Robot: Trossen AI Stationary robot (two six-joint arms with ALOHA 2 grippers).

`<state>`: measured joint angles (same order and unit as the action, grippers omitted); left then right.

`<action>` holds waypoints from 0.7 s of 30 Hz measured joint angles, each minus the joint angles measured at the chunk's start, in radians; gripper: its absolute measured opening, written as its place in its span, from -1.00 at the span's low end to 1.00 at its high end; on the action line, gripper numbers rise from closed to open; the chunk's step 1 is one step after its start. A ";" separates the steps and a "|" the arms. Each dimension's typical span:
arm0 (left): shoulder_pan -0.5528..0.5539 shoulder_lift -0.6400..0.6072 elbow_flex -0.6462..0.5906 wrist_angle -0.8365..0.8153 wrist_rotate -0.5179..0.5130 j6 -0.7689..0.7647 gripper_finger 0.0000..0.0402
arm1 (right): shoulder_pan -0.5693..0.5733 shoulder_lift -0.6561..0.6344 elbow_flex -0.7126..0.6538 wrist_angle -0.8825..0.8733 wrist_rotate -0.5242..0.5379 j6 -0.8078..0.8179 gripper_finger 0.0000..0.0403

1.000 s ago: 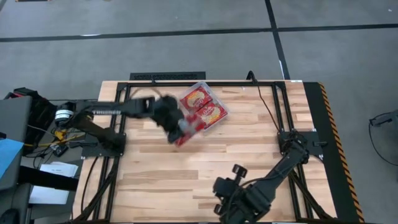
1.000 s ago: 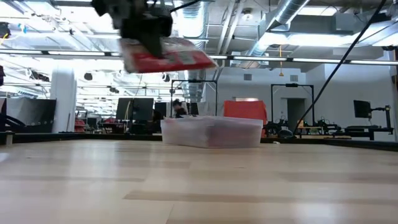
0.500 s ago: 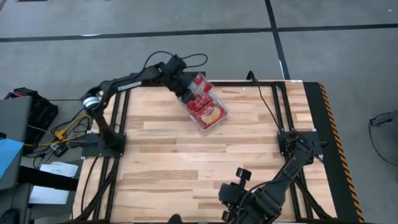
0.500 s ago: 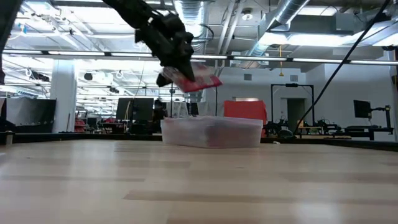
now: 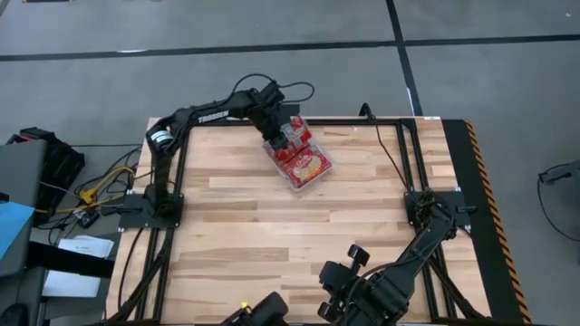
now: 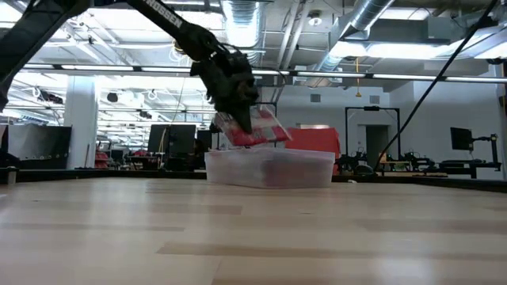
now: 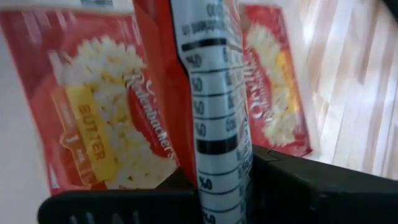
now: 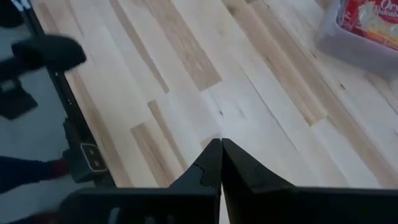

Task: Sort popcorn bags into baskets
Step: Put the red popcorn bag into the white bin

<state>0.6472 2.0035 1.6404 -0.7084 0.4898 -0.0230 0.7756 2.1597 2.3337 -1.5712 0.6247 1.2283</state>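
Observation:
A clear tub (image 5: 314, 178) stands near the table's far edge, and red popcorn packets (image 5: 306, 165) lie flat inside it. My left gripper (image 5: 287, 136) hangs over the tub's far left part, shut on one more red packet (image 6: 257, 131). In the low view that packet sits just above the tub's rim (image 6: 269, 154). The left wrist view shows the held packet (image 7: 211, 74) edge-on, with two flat packets (image 7: 102, 118) (image 7: 273, 93) below it. My right gripper (image 5: 349, 276) waits shut above the near edge of the table. My left gripper pinches the packet between its two fingers (image 7: 292, 186), which close on one end of it (image 7: 214, 165) beside the white nutrition panel. It comes from above, slanting down toward the tub. The packet is lifted clear, tilted, and sticks out past the fingers over the packets in the tub.
Bare wooden boards (image 5: 272, 235) stretch between the tub and the near edge. A black frame rail (image 5: 390, 119) runs along the far side, with arm bases at left (image 5: 154, 204) and right (image 5: 435, 204). The right wrist view catches the tub's corner (image 8: 367, 31).
My left gripper has carried the packet from over the middle of the table toward the far edge and over the tub. It then came lower and slightly right, so the packet now hangs just above the tub's rim. It has stayed shut on the packet throughout.

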 joint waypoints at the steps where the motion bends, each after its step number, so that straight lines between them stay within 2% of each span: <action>1: 0.000 0.011 0.000 -0.008 0.006 0.005 -0.88 | 0.000 0.000 0.000 0.000 0.000 0.007 -0.87; 6: 0.001 0.047 0.000 -0.039 0.019 0.038 -0.85 | -0.009 0.000 0.000 0.000 0.001 0.014 -0.92; 9: 0.001 0.047 0.000 -0.016 0.000 0.053 -0.73 | -0.013 0.000 0.000 0.000 0.001 0.013 -0.93; 12: 0.001 0.045 0.000 0.010 -0.007 0.039 -0.51 | -0.019 0.001 0.000 0.001 0.003 0.013 -0.89; 17: 0.001 0.043 0.001 0.016 -0.019 0.031 -0.03 | -0.020 0.001 0.000 0.000 0.003 0.013 -0.83; 21: 0.014 0.043 0.030 -0.045 -0.128 0.043 0.28 | -0.020 0.001 0.000 0.000 0.003 0.007 -0.87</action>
<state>0.6613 2.0460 1.6707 -0.7535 0.3616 0.0203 0.7555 2.1605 2.3337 -1.5711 0.6277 1.2356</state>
